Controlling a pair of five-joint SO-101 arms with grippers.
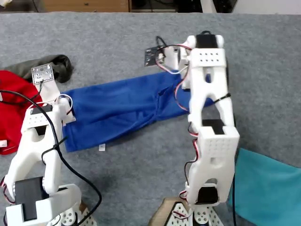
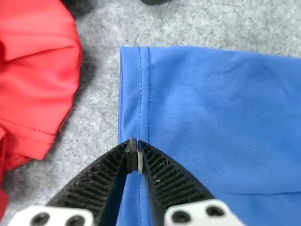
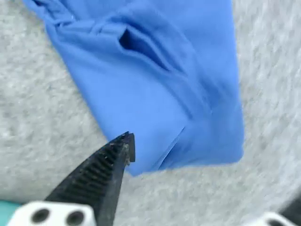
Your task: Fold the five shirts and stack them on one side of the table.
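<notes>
A blue shirt (image 1: 122, 108) lies folded into a long strip across the middle of the grey table. My left gripper (image 1: 66, 114) sits at the strip's left end. In the left wrist view it (image 2: 135, 157) is shut on the stitched hem of the blue shirt (image 2: 211, 117). My right gripper (image 1: 181, 82) hangs over the strip's right end. In the right wrist view it (image 3: 197, 183) is open, with one black finger (image 3: 123, 148) just above the corner of the blue shirt (image 3: 155, 84) and nothing held.
A red shirt (image 1: 14, 101) is bunched at the left edge, close to the blue hem (image 2: 37, 70). A dark shirt (image 1: 59, 66) lies behind it. A teal shirt (image 1: 268, 190) lies at the front right. Grey table (image 1: 141, 179) shows between the arms.
</notes>
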